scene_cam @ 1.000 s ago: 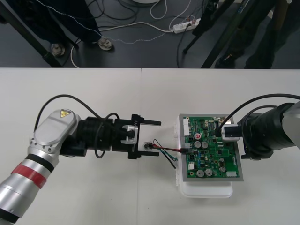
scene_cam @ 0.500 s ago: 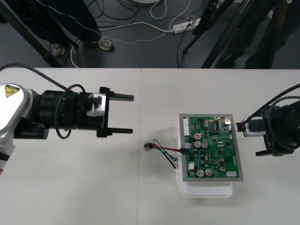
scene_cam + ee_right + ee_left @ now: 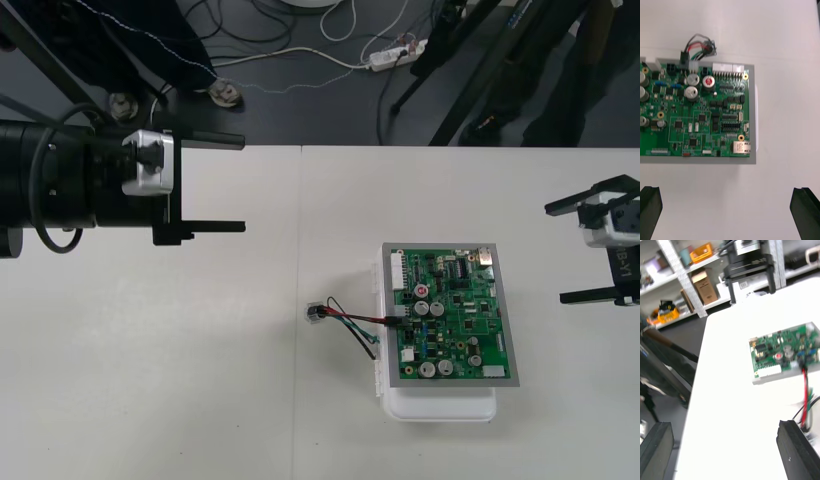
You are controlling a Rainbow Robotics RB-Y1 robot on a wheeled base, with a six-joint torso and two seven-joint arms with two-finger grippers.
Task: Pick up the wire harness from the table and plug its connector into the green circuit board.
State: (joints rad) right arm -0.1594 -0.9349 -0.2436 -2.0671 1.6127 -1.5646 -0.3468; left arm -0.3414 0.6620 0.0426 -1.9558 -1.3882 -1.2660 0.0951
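The green circuit board [image 3: 455,320] sits on its white base [image 3: 440,405] right of the table's middle. The harness [image 3: 350,320] lies left of it. Its round socket [image 3: 315,313] rests on the table, and red, black and green wires run to the board's left edge. In the right wrist view the black plug [image 3: 685,58] sits in a connector on the board [image 3: 696,116]. My left gripper [image 3: 240,183] hovers open at the far left, well away from the socket. My right gripper [image 3: 562,252] is open at the right edge, off the board. The left wrist view shows the board [image 3: 784,350] and a red wire [image 3: 805,397].
The table's far edge [image 3: 300,147] runs just behind the left gripper, with dark floor and cables beyond. The right gripper [image 3: 748,262] appears past the board in the left wrist view. Bare table surrounds the board.
Both arms have pulled back. The left gripper moved from beside the socket up and to the left. The right gripper slid off the board to the right edge. The harness stayed put.
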